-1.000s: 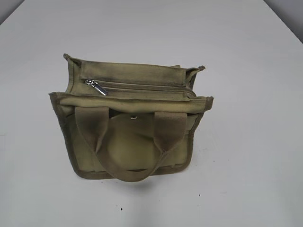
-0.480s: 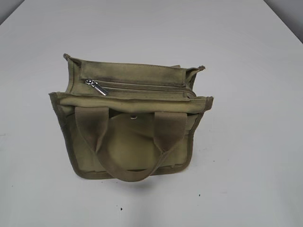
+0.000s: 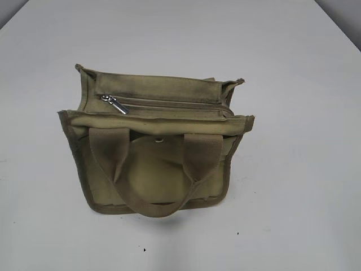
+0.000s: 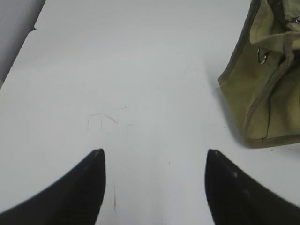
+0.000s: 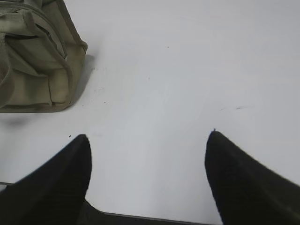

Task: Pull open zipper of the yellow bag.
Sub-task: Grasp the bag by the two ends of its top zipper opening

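Nothing has moved; both jaws gape empty beside yellow bag (image 3: 155, 147).

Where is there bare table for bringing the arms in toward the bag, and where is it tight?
The white table lies bare left, right and behind the small khaki-yellow canvas bag. Both open grippers, left and right, hover over bare surface beside it. It is tight on top: the silver zipper pull tab sits just behind the wide webbing handles.

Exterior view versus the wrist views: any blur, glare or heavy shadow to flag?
Exterior view: even light, soft shadow under the yellow bag, zipper sharp. Left wrist view: left pincer tips dark and blurred. Right wrist view: right pincer likewise, table bright.
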Available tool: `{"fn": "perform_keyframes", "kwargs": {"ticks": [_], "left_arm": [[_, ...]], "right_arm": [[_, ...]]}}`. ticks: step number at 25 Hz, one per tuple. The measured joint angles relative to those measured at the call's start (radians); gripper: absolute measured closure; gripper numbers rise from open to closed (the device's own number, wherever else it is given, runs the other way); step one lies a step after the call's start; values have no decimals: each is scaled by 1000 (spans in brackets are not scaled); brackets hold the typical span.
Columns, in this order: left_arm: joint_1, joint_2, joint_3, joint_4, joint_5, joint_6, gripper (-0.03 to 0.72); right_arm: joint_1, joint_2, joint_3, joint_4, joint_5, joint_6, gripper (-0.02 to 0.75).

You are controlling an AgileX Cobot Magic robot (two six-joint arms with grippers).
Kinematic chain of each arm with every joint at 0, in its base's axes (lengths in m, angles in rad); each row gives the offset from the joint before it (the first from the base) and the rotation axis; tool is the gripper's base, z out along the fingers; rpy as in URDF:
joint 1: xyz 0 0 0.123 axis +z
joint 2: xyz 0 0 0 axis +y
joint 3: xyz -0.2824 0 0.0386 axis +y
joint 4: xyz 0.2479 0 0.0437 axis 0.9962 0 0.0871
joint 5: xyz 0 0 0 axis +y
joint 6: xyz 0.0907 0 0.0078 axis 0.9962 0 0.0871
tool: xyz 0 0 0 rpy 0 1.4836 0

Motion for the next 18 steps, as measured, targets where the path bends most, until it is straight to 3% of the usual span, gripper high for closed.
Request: {"fn": "perform_keyframes", "kwargs": {"ticks": [5,10,15,18], "left_arm": [[0,0,-7,-19,-13,0,203],[0,73,-20,-150,-187,0,231],[0,285,-24,-456,-374,21,233],[0,453,-35,-706,-421,195,233]], "right_arm": [[5,0,-9,48,-103,1,155],[46,130,-18,103,-304,-13,155],[124,322,-59,148,-419,-93,155],[181,463,-107,158,-460,-184,155]]}}
